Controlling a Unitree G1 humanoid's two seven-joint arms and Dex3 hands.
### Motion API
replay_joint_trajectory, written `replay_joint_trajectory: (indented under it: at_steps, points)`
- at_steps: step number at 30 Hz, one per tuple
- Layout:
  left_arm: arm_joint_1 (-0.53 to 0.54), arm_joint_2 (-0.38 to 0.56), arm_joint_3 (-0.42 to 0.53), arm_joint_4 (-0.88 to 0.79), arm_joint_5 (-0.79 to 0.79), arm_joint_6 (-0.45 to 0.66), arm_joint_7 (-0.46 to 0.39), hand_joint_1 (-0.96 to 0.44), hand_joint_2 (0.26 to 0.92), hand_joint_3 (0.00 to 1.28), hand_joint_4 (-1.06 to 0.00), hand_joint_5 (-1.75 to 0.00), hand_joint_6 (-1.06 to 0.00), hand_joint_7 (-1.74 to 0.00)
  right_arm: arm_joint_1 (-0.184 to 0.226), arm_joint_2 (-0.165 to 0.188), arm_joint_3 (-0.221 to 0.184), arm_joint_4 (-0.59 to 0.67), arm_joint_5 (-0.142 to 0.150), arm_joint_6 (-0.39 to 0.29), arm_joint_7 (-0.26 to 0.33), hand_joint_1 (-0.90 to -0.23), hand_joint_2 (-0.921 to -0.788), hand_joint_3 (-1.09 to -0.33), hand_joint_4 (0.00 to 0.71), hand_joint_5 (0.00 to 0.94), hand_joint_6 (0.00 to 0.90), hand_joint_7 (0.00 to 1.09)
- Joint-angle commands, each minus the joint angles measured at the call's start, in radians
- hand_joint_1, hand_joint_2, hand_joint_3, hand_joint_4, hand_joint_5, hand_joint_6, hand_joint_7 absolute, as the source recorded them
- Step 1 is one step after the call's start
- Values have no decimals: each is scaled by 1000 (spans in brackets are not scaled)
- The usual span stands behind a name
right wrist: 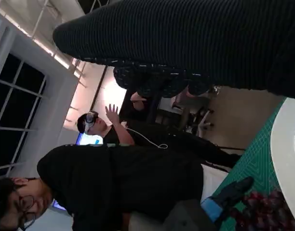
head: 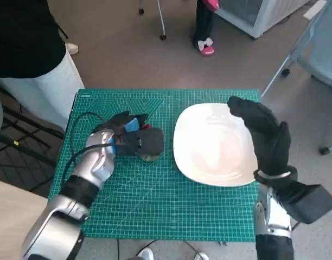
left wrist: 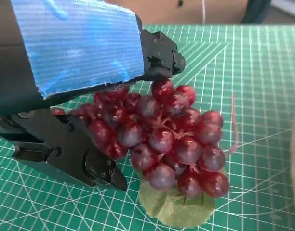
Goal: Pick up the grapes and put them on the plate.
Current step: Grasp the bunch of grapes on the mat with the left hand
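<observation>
Grapes (left wrist: 167, 142), a dark red bunch with a green leaf (left wrist: 176, 207) under it, sit on the green cutting mat (head: 155, 195), just left of the white plate (head: 215, 146). Left hand (head: 131, 136) is over the bunch, black fingers (left wrist: 70, 154) on either side and touching berries; whether it is really gripping yet, cannot tell. Right hand (head: 263, 135) hovers above the plate's right side, fingers apart, holding nothing. Judgement: clamp near the stem core, not on loose outer berries, lift straight up, then carry right over the plate rim. Head view hides the grapes almost fully under the hand; left wrist view shows berries, leaf and finger contact. Right wrist view shows people (right wrist: 113, 187) nearby, plus the plate edge and bunch.
</observation>
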Motion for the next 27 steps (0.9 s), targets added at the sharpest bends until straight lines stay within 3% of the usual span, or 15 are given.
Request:
replay_joint_trajectory:
  at_steps: [1, 13, 27]
  points:
    - [-52, -43, -26, 121, -2, -30, 31, 16, 754, 7, 1, 1, -207, 0, 23, 4, -1, 19, -11, 0, -5, -614, -921, -880, 369, 1, -1, 502]
    - [-98, -95, -75, 310, 4, -75, 57, -35, 766, 10, 1, 1, -215, -4, 30, 0, -3, 17, -7, -1, 0, -614, -921, -879, 369, 1, -1, 492]
    - [-116, -103, -88, 366, -5, -81, 29, -67, 779, 13, 0, 0, -243, -10, 36, -2, -6, 10, -7, -1, -2, -616, -921, -876, 370, 1, -1, 492]
